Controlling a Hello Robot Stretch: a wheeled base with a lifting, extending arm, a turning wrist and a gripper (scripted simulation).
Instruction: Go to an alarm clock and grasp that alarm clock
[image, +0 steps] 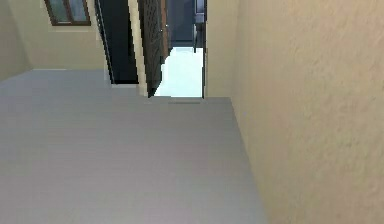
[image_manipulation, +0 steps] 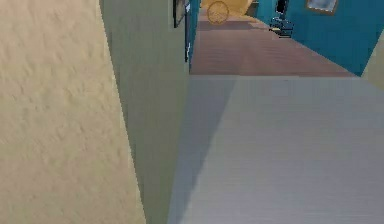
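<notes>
In the forward view a grey floor (image: 110, 150) runs up to an open doorway (image: 185, 60), where a dark door (image: 152, 45) stands swung open. A paler floor lies beyond it. In the arm side view a room with a reddish-brown floor (image_manipulation: 250, 50) and teal walls (image_manipulation: 330, 35) lies far out. A round tan thing (image_manipulation: 218, 10) sits at that room's far end, too small to name.
A beige wall (image: 310, 100) closes the forward view's right side. A window (image: 67, 10) is high at its left. Another beige wall (image_manipulation: 60, 120) stands close on the arm side view's left, with grey floor (image_manipulation: 290, 150) beside it. A small dark piece of furniture (image_manipulation: 280, 22) stands by the teal wall.
</notes>
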